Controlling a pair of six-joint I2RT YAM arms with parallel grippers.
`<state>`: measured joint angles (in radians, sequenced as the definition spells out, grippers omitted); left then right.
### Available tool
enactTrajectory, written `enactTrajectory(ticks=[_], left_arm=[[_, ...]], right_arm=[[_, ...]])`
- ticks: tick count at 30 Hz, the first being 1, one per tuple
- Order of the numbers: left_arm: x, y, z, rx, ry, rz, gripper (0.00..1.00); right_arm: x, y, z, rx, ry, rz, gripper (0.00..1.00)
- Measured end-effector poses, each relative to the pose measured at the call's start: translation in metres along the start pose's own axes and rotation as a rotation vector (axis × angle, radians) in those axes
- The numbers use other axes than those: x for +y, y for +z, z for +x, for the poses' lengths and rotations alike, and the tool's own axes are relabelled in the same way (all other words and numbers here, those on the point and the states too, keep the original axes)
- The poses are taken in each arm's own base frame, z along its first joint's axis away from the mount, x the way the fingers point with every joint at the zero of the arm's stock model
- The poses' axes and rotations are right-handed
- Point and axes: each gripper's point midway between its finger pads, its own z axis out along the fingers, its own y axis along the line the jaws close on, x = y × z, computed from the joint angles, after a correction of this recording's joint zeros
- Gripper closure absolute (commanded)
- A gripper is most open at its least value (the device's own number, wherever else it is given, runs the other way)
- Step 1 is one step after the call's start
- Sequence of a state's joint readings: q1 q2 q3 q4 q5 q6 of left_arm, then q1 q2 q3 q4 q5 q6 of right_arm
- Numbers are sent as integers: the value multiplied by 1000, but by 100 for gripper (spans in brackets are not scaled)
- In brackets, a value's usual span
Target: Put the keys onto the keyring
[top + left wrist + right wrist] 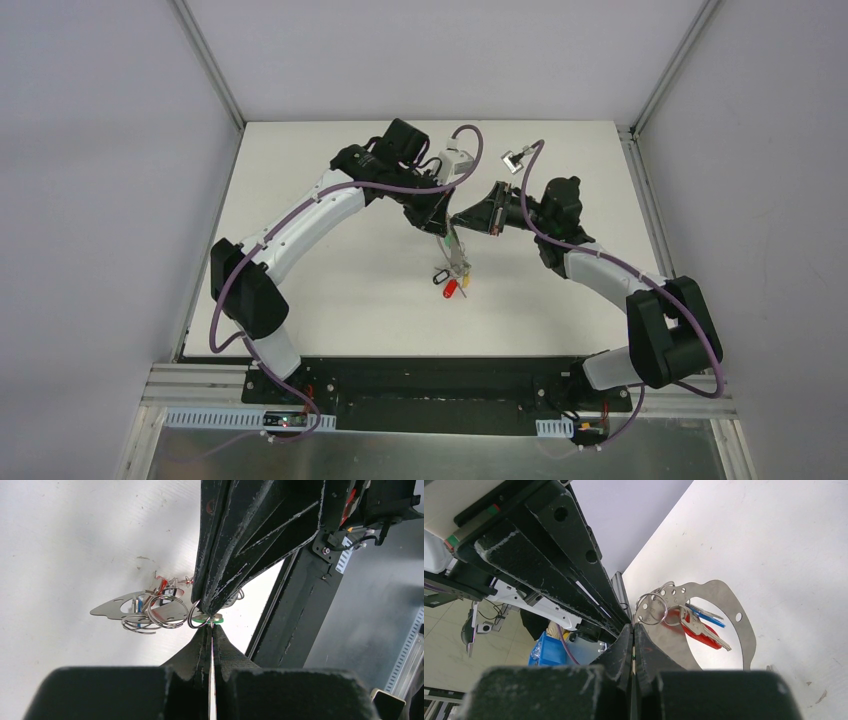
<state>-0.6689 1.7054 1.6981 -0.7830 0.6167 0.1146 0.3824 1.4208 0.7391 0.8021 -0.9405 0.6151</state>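
The keyring (744, 625) is a flat grey metal loop with small holes, hanging towards the table. It also shows in the left wrist view (117, 609) and the top view (458, 262). Keys with a red tag (696, 632) and a blue tag (709, 616) hang on it by small split rings (651, 609). My left gripper (212, 628) is shut on a thin silver strip seen edge-on, apparently the keyring. My right gripper (633, 628) is shut, tip to tip with the left, with a sliver of green between its pads. The green tag (207, 621) lies between both tips.
In the top view a red tag (450, 288), a yellow tag (466, 291) and a dark loop (438, 277) hang or lie just under the grippers. A small silver and black object (514, 160) is at the end of the right arm's purple cable. Both arms meet mid-table.
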Motion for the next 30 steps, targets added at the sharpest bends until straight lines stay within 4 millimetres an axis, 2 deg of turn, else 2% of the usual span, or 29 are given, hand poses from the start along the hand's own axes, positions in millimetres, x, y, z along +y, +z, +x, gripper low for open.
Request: enactTrajectory(ticks=[26, 28, 30], left_arm=[[9, -9, 6, 40, 62, -50, 100], [8, -10, 7, 45, 72, -50, 100], [8, -13, 6, 49, 86, -52, 100]], right_arm=[[-1, -5, 11, 62, -87, -34, 100], [-1, -5, 12, 64, -89, -34, 97], [-1, -5, 12, 67, -91, -35, 87]])
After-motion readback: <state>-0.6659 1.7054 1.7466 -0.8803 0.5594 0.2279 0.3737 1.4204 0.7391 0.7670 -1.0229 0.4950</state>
